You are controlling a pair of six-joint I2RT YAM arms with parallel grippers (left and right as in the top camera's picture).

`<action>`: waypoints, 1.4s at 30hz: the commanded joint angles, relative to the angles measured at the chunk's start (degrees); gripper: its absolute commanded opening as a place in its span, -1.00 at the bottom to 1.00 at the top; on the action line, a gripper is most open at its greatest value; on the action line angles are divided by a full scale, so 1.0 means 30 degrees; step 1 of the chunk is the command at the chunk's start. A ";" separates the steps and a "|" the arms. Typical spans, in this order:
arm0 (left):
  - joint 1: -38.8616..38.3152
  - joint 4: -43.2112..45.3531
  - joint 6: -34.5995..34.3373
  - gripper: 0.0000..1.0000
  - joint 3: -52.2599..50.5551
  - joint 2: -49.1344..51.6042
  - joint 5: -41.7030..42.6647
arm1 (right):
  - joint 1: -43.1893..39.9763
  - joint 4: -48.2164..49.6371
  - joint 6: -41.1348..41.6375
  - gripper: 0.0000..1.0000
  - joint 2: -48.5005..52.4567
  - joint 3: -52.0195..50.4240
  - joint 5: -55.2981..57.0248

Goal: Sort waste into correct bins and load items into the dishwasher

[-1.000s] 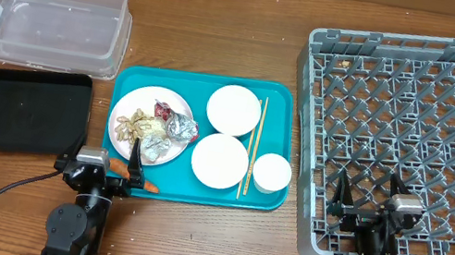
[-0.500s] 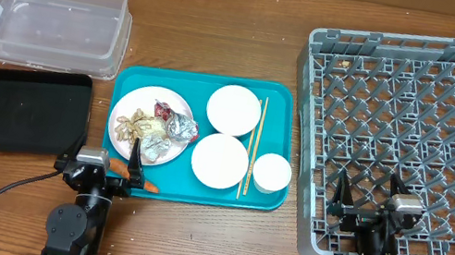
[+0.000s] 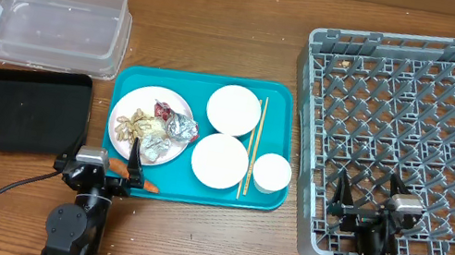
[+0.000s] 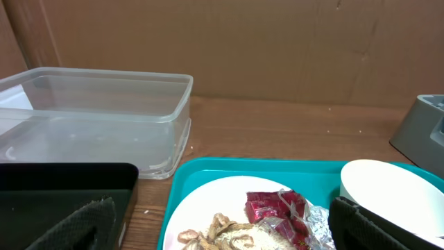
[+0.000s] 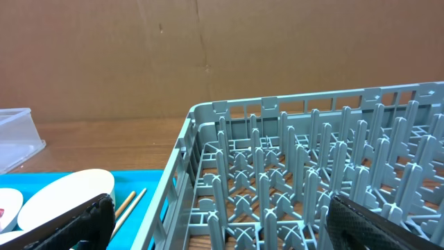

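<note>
Although both arms stand at the near table edge, the overhead view shows only their tops. The left gripper (image 3: 105,158) is spread wide w/ nothing btw. its fingers (image 4: 80,223), which are cut off at the bottom corners of the left wrist view. It is at the near-left corner of the teal tray (image 3: 276,117), where one finger hides part of the small carrot (image 3: 118,166) lying on the tray edge. The right gripper (image 3: 365,197) is spread wide too, empty, over the near-left part of the grey rack (image 3: 419,105).

On the teal tray the white plate (image 3: 141,96) at left carries the foil wrappers (image 3: 179,125) and nut scraps (image 3: 127,129). Right of it are the far bowl (image 3: 233,110) and near bowl (image 3: 220,161); both look white from above, so which is pink I cannot tell. The chopsticks (image 3: 254,142) lie just right of the bowls, and the cup (image 3: 272,173) is at the near-right corner. Left of the teal tray stand the clear tub (image 3: 49,21) (far) and the black tray (image 3: 24,110) (near). In the left wrist view the plate is cut off below and the red foil and nut scraps are clear; in the right wrist view a finger covers approx. half of one bowl.
</note>
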 commanded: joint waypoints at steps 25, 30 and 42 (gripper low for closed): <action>0.0087 -0.7067 0.0867 1.00 1.3289 1.3865 0.0750 | -0.0066 -0.4714 0.2747 1.00 0.7883 0.8925 -0.0117; 0.0087 -1.1657 0.0860 0.99 1.8899 1.8986 0.1188 | -0.0066 -0.9333 0.2739 1.00 1.2582 1.3719 -0.0517; 0.0087 -1.4848 0.0714 1.00 2.3467 2.4669 0.6011 | -0.0066 -1.3391 0.2747 1.00 1.9271 1.8447 -0.1778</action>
